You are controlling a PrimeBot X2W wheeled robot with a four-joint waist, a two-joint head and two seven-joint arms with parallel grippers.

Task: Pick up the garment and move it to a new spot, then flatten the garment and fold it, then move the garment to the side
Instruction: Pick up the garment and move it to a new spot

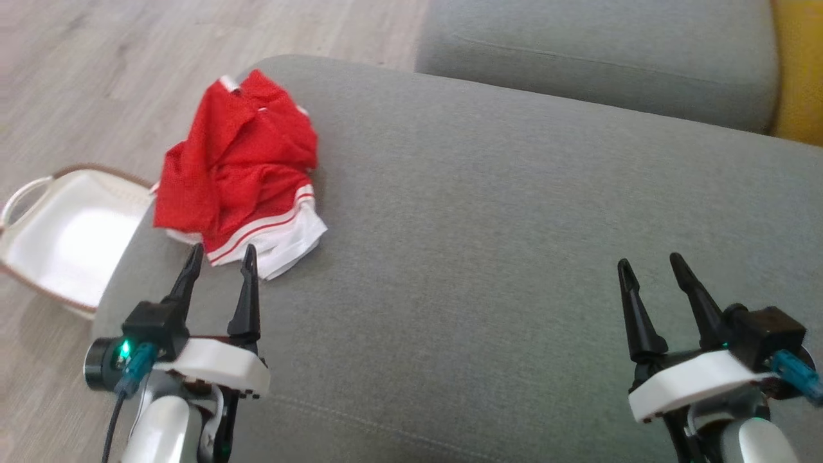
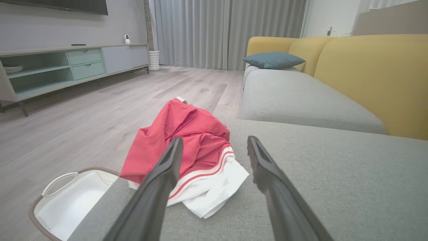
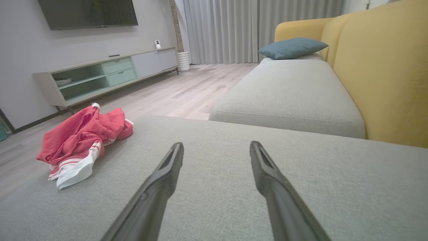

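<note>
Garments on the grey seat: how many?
1. A crumpled red-and-white garment lies at the left edge of the seat, just beyond the left gripper; its folds could hide another.

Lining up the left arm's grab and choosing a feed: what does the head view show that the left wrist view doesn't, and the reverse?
Head view adds: the right gripper, open, over bare grey cushion, well apart from the garment. Left wrist view adds: the room beyond, with the blue pillow, the TV cabinet and the curtains. Both: the crumpled red and white garment near the cushion's left edge, the white basket on the floor beside it, and the open left gripper pointing at the garment's near edge.
</note>
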